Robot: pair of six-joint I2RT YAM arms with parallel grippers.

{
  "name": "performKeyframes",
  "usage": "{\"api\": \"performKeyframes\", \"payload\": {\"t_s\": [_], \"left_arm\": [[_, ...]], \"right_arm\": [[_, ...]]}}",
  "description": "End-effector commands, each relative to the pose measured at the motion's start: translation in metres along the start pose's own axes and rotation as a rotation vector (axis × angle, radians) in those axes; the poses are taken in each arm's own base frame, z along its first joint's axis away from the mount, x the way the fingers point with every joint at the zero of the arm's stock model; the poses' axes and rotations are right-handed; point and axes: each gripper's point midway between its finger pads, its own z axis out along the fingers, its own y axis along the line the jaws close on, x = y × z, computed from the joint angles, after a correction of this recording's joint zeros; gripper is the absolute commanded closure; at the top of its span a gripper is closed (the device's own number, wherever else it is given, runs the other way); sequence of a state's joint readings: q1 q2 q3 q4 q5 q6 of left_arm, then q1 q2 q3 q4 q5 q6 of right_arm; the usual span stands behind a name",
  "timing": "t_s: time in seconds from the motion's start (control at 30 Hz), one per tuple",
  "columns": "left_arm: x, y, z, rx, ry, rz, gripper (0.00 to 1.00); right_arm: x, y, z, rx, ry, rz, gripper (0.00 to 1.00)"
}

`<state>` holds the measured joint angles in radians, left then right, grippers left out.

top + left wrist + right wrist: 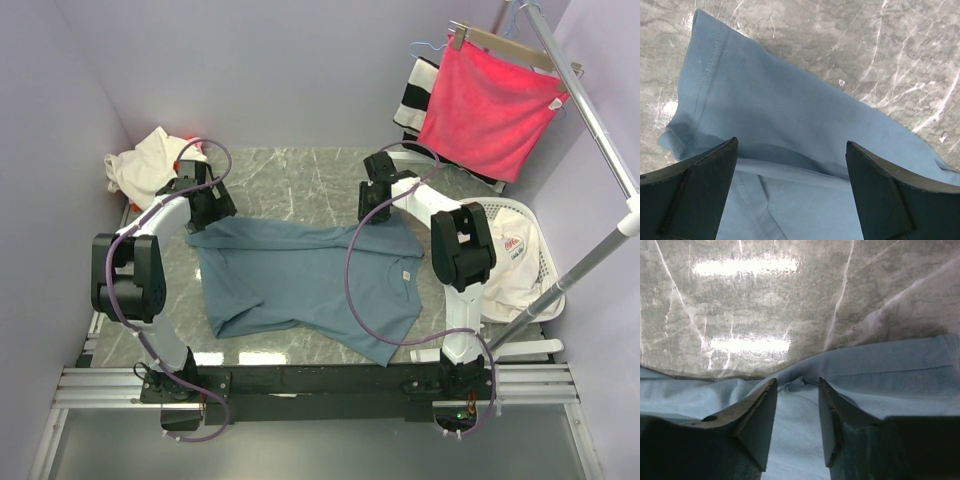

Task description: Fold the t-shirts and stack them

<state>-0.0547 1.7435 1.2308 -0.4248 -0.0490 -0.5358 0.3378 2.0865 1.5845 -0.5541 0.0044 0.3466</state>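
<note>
My left pincer (791,145) gapes wide above the blue-grey t-shirt (790,100); my right pincer (797,385) stands partly apart over its edge.

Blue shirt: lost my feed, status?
Left gripper open over far left corner. Right gripper part open at far right edge. Blue shirt spread, far edge folded over. Nothing on it.

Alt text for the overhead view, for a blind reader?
A blue-grey t-shirt lies spread on a marble table; the left end effector and right end effector are at its far edge. A pink-red towel hangs far right.
</note>
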Motion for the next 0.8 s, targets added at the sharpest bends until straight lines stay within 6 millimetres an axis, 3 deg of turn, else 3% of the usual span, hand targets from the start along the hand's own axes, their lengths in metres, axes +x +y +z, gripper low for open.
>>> {"api": "performKeyframes", "payload": {"t_s": [0.0,0.23,0.33,0.57,0.77], "left_arm": [[-0.013,-0.009,-0.001,0.033,-0.029,0.013,0.06],[-0.012,-0.007,-0.002,0.025,-0.028,0.015,0.06],[-0.012,-0.007,-0.001,0.022,-0.026,0.016,0.06],[-0.012,-0.007,0.000,0.023,-0.024,0.015,0.06],[-0.011,-0.007,0.000,0.022,-0.025,0.017,0.06]], "right_arm": [[-0.004,0.003,0.000,0.004,-0.011,-0.006,0.55],[-0.001,0.002,0.004,0.013,0.005,-0.005,0.57],[-0.001,0.001,0.004,0.020,0.009,-0.009,0.65],[-0.001,0.000,0.003,0.020,0.004,-0.011,0.95],[-0.011,-0.001,-0.014,0.031,-0.051,-0.013,1.00]]}}
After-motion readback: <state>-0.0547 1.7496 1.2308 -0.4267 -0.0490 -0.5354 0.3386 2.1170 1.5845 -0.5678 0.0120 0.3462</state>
